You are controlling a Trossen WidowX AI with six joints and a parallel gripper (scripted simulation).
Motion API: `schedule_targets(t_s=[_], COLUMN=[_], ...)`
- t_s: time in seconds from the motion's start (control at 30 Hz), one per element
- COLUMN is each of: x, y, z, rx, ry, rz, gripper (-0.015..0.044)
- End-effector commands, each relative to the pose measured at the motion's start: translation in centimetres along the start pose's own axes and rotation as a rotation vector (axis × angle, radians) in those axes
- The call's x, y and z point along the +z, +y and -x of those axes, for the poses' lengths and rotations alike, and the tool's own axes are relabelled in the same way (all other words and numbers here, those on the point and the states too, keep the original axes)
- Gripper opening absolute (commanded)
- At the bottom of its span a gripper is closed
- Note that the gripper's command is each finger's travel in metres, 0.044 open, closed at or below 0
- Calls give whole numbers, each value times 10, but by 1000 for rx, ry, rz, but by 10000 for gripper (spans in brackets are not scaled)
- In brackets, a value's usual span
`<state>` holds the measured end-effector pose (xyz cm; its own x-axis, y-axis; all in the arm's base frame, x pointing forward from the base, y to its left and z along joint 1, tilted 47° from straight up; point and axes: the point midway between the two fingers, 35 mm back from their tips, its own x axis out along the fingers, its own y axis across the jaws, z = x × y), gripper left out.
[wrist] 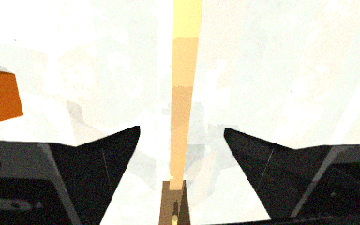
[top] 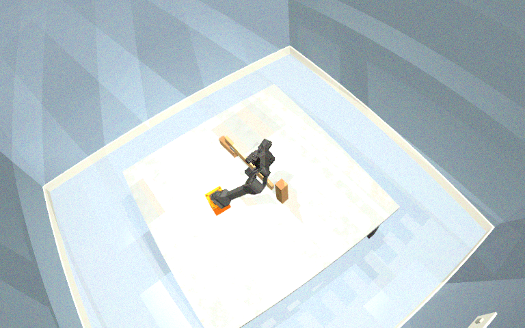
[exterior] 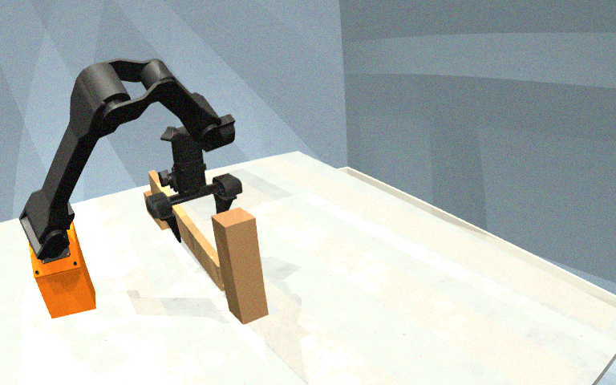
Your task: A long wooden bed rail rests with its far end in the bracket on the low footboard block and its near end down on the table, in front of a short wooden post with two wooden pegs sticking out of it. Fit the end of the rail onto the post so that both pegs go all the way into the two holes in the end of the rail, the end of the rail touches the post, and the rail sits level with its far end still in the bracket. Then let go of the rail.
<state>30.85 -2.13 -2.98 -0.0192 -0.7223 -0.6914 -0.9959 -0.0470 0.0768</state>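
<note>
Currently the claw (exterior: 197,213) stands fully open and empty, straddling the bed rail (exterior: 200,247) without contact; the rail's near end rests on the worktop (exterior: 408,272) beside the post (exterior: 241,267).

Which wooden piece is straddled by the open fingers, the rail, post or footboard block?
The rail: the long thin strip running between the fingers. The upright post and low footboard block stand at its ends.

The gripper (exterior: 198,216) hangs over the sloping rail (exterior: 192,236), jaws spread wide on either side and gripping nothing. The rail's near end sits low beside the post (exterior: 241,267) on the tabletop (exterior: 386,281).
</note>
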Motion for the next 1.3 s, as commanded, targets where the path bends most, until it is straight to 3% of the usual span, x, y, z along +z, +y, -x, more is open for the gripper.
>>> schedule_targets(t_s=[0.0,0.87,1.27], x=[0,-2,-2], y=[3,5,5], z=[-9,-47,-47], rx=[5,5,5], ry=[5,11,11], rz=[8,12,12], gripper=[440,440,125])
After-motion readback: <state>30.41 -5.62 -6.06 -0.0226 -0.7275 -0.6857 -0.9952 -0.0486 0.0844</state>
